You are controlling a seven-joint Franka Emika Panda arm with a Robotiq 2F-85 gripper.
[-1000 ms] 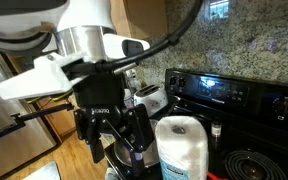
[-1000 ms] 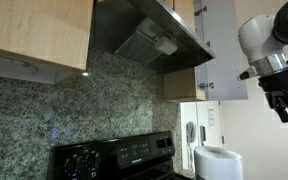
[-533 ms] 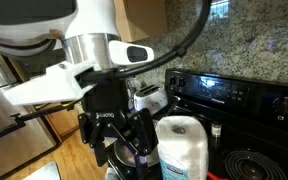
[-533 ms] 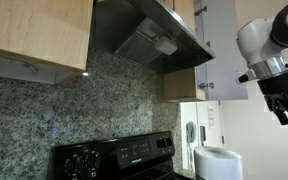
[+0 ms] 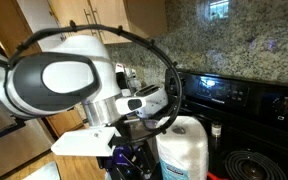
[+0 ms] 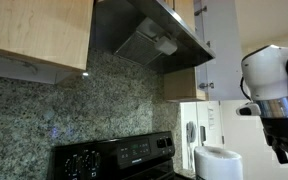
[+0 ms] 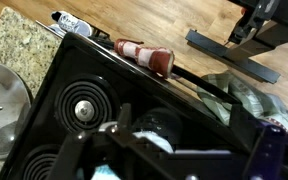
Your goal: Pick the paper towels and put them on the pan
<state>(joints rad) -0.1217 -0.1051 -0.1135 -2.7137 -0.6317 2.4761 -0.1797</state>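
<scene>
Your end effector (image 5: 131, 166), jaws wide and empty, hangs at nine o'clock of the paper towels (image 5: 182, 148) upright on the stove (image 5: 229, 95); the roll is likely light, squashy and slick-wrapped, so grip mid-roll.

Black stove (image 7: 134, 88), granite backsplash (image 6: 94, 95)
</scene>
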